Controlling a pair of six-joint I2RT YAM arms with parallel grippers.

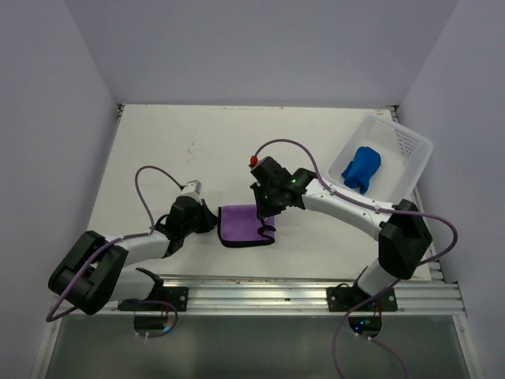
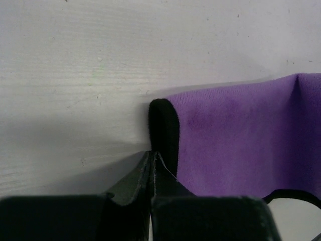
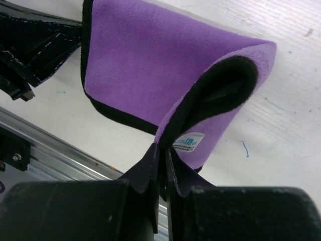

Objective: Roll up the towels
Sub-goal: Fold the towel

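**A:** Left pincer (image 2: 152,159), wrist view: what should you read here?

**B:** Jaws clenched, tips against the black hem (image 2: 163,125) of the purple towel (image 2: 235,135). The towel spreads ahead of the tips and to their right, flat on the table (image 2: 75,60). You cannot tell whether any hem is caught between the jaws. If none is, that end has no anchor, and a pull from the other side would drag the whole cloth instead of rolling it.

**A:** And the right pincer (image 3: 161,150)?

**B:** Clenched on a corner of the same towel, just beside the white label (image 3: 188,141). The cloth rises from the jaws in an open loop, black lining inward, then lies flat beyond them toward the left pincer. Note how narrow the bite is. If you turn the wrist too fast the corner may slip out and the loop fall open. If you carry this corner over alone, the roll will likely wind askew, tight at one edge and slack at the other.

**A:** Further right?

**B:** Well beyond the right pincer, the blue towel (image 1: 361,168) sits bundled in the white basket (image 1: 394,134). That arm's forearm passes close by the basket's near corner, so a wide swing could knock it
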